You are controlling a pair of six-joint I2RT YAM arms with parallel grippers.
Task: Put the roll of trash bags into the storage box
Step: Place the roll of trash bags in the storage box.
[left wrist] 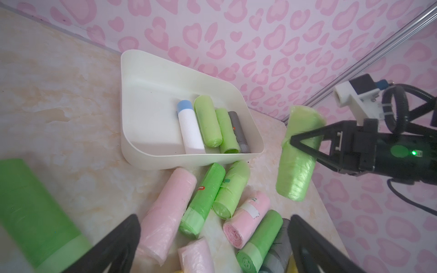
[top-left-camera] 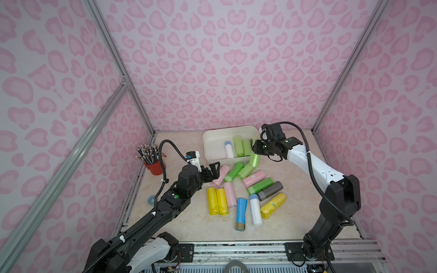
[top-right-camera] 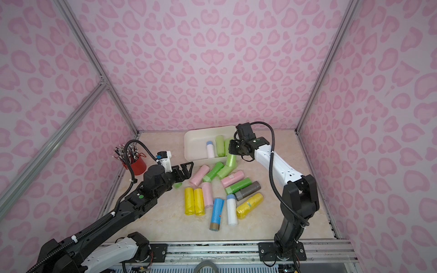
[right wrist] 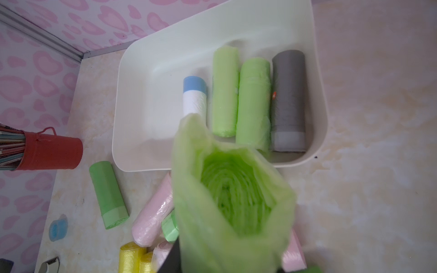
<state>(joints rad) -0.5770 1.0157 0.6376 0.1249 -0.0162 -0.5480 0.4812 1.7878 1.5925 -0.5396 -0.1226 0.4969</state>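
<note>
The right end effector (top-left-camera: pixel 255 151) is clamping a light green roll of trash bags (top-left-camera: pixel 255 161) near its upper end. The roll is hanging nearly upright, likely so that it clears the rim. It is hovering by the near right corner of the storage box (top-left-camera: pixel 214 146), apparently not yet over the interior. Inside, four rolls (right wrist: pixel 253 101) are lying side by side against the right wall, leaving the left part free. The left end effector (top-left-camera: pixel 217 172) is gaping wide open beside a pink roll (top-left-camera: pixel 221 176) at the left edge of the pile on the bench (top-left-camera: pixel 189 224), probably lining up another pick.
</note>
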